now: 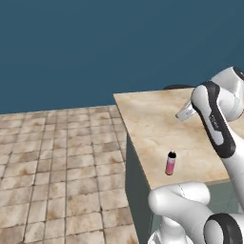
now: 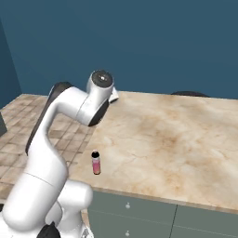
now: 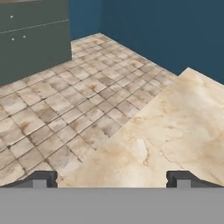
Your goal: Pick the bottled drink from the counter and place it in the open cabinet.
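My claw (image 3: pixel 112 178) is spread wide and empty over the bench (image 1: pixel 157 126); the bottled drink (image 1: pixel 170 163) stands near its front left corner, so reaching comes first

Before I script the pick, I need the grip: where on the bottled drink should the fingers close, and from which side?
Grip the bottled drink around its mid-body, coming level from the counter's near edge: it stands upright, slim, close to that edge.

The arm (image 2: pixel 69 111) bends sharply at its elbow, and the gripper (image 3: pixel 111 179) (fingertips at seven and five o'clock) seems wide open, holding nothing.
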Available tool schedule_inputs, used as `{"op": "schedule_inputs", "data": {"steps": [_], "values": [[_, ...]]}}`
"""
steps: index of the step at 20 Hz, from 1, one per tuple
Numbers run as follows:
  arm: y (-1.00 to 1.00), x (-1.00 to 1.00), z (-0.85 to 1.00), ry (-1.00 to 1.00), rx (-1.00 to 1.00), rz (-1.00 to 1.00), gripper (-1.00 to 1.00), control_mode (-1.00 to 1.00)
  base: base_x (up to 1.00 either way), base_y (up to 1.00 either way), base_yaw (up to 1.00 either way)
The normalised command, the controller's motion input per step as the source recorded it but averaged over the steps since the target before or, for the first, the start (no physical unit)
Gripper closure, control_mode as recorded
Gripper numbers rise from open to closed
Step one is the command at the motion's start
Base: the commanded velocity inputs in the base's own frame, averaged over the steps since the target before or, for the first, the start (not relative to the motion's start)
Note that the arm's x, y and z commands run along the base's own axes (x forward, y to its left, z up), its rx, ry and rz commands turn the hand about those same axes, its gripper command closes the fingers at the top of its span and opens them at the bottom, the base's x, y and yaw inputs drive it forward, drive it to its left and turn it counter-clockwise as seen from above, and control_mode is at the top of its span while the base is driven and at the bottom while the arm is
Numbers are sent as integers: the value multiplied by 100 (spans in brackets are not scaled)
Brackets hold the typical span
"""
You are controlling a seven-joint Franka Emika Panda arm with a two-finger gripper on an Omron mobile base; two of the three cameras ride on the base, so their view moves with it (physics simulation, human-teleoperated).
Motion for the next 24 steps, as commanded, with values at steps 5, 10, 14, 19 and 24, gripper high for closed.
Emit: {"op": "schedule_inputs", "data": {"steps": [5, 10, 14, 19, 24], "values": [[-15, 0, 0, 0, 3, 21, -100, -100, 0, 0, 0], [-21, 0, -7, 2, 6, 13, -100, -100, 0, 0, 0], [-12, 0, -31, 2, 2, 6, -100, -100, 0, 0, 0], [0, 0, -53, 0, -1, 4, -100, -100, 0, 0, 0], [0, 0, -58, -4, 0, 5, -100, -100, 0, 0, 0]]}}
